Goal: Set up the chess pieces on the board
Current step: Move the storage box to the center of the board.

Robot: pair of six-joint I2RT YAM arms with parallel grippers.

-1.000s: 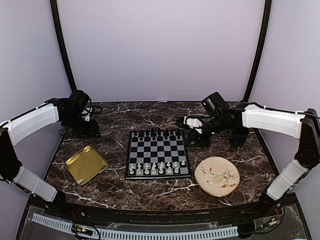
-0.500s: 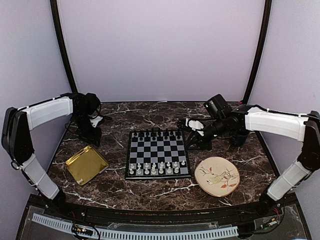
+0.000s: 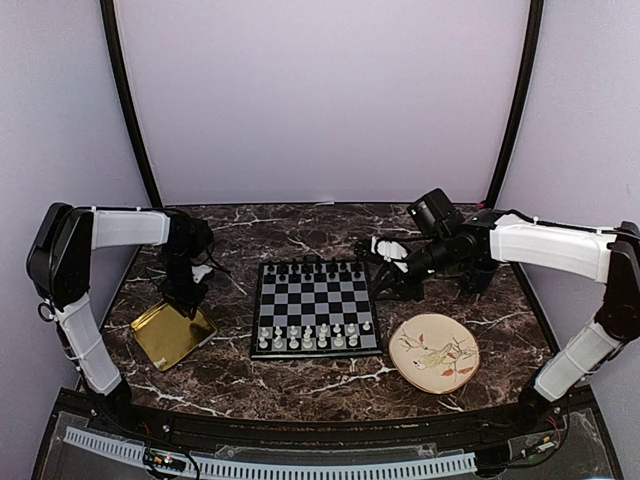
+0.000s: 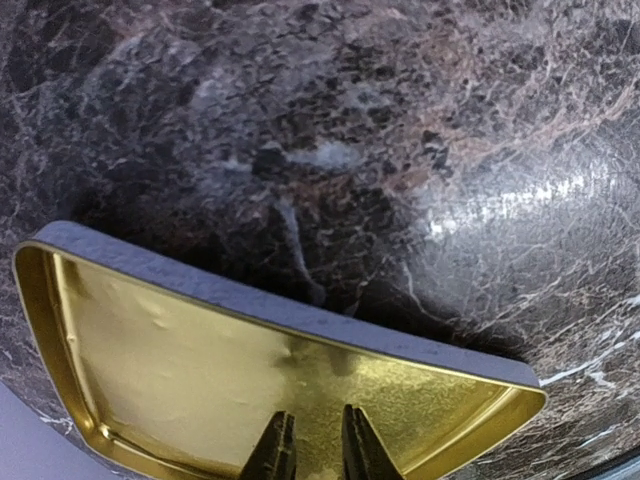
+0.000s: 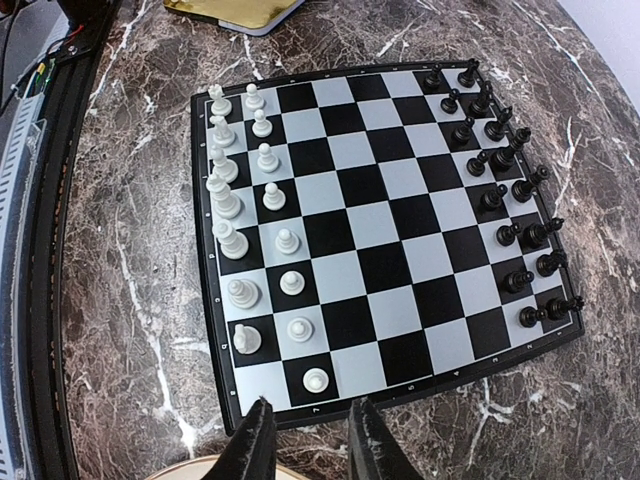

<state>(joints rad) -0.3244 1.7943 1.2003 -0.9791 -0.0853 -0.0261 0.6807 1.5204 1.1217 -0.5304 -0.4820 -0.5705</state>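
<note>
Dark marbled counter (image 3: 300,385), lilac walls behind. Board (image 3: 316,300) is lying flat at centre, with a gold tray (image 3: 172,330) to its left and a painted plate (image 3: 435,352) just off its near right corner. White chess pieces (image 3: 315,335) are standing in the two near rows of the board. Black chessmen (image 3: 315,268) are standing in the two far rows.

Left arm (image 3: 120,228): folding sharply at the elbow, forearm running level across the left side, wrist bending so the left tool (image 4: 315,412) is pointing down over the tray's far edge. In the wrist view its fingers are sitting only slightly parted, pinching nothing, with the gold tray floor showing in the gap. Contact with the tray: cannot tell.

Right arm (image 3: 545,240): stretching in from the right, forearm nearly level, wrist tilting down toward the board's right side. Right tool (image 5: 310,405) is hanging by the board's right border, its camera looking across the squares. Fingers are standing apart and gripping nothing.
</note>
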